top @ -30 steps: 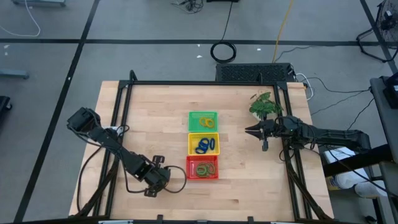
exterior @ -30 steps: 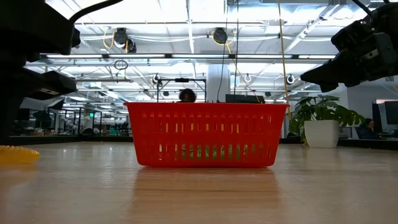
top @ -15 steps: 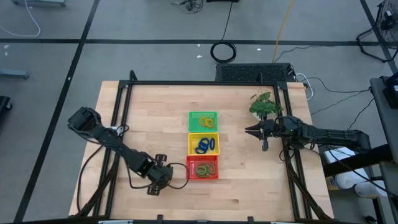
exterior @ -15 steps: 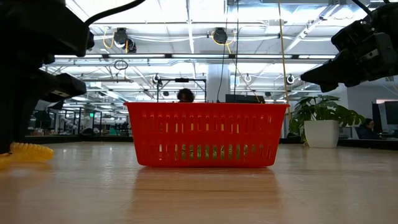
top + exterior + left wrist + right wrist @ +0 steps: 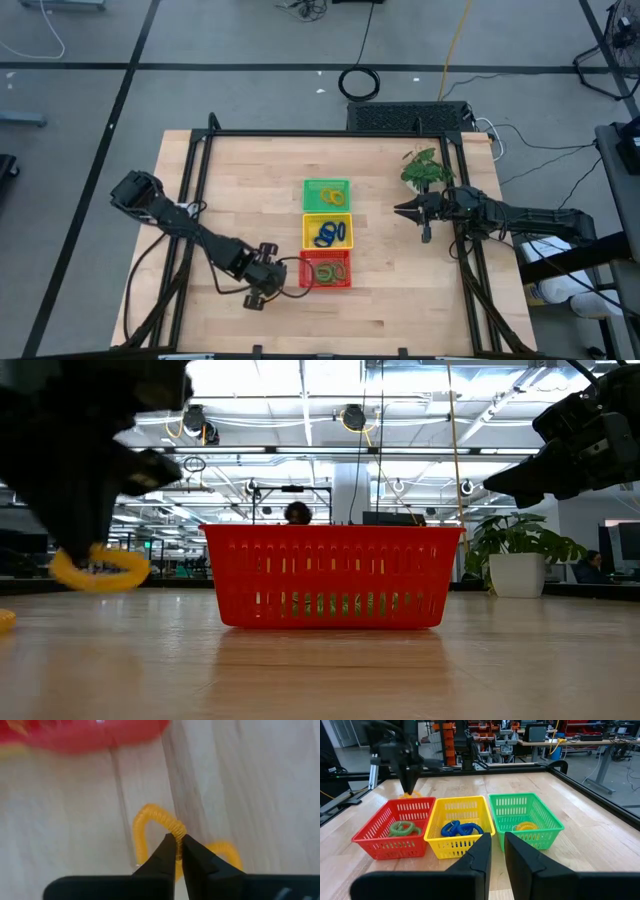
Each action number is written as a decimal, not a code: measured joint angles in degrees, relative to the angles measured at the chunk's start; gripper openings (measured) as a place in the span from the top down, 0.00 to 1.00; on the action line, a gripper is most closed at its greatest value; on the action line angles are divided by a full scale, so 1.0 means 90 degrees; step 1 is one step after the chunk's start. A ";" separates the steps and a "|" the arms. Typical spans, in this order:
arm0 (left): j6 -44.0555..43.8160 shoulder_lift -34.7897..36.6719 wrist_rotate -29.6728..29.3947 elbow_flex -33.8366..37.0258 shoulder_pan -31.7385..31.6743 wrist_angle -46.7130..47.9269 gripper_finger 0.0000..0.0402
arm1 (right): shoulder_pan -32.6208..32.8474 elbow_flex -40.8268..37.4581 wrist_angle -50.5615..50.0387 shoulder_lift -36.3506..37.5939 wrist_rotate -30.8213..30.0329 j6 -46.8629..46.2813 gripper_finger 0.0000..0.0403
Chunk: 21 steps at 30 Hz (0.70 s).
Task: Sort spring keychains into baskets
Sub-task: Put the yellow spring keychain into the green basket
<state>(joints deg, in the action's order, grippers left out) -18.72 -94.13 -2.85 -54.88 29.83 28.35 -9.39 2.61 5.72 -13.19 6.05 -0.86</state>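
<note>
1. Where the left hand (image 5: 268,288) is seen from above, it is placed just beside the red basket (image 5: 326,270), near the table's front edge.
2. An orange-yellow spring keychain (image 5: 156,831) is pinched between the left hand's fingers (image 5: 165,856), which are pressed together on the coil.
3. In the low view the keychain (image 5: 98,570) is shown lifted clear of the table (image 5: 320,670), hanging under the left hand and apart from the red basket (image 5: 330,575).
4. A second orange-yellow piece (image 5: 226,852) is seen on the wood behind the left hand's fingers in the left wrist view; whether it belongs to the same keychain cannot be told.
5. The three baskets are set in a touching row at the table's middle: green basket (image 5: 327,194) farthest back, yellow basket (image 5: 327,231) between, red nearest the front.
6. Green keychains (image 5: 404,827) are held in the red basket, blue keychains (image 5: 460,828) in the yellow basket, and an orange-yellow keychain (image 5: 526,826) in the green basket.
7. The right hand (image 5: 400,211) is held above the table to the right of the row, well apart from it, beside a small green plant (image 5: 424,168); its fingers (image 5: 475,855) are nearly pressed together, with nothing between them.
8. Open wood is left on both sides of the row and along the front edge; a black frame (image 5: 330,133) borders the table's back and sides.
</note>
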 joint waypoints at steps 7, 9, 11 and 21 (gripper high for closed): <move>0.0897 0.0002 -0.0126 -0.0928 -0.0170 0.0877 0.98 | 0.0000 0.0000 -0.0001 0.0000 0.0001 0.0000 0.90; 0.1150 0.0002 -0.0334 -0.1241 -0.0213 0.1152 0.98 | 0.0000 0.0000 -0.0001 0.0000 -0.0001 0.0002 0.90; 0.1393 0.0007 -0.0530 -0.1521 -0.0262 0.1367 0.97 | 0.0001 0.0000 0.0002 -0.0002 0.0001 0.0001 0.91; 0.2062 0.0012 -0.0914 -0.2254 -0.1024 0.1605 0.98 | 0.0001 0.0000 0.0001 0.0000 0.0000 -0.0001 0.90</move>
<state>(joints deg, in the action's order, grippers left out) -0.16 -94.02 -11.07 -75.16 20.62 42.79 -9.39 2.61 5.73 -13.19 6.05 -0.86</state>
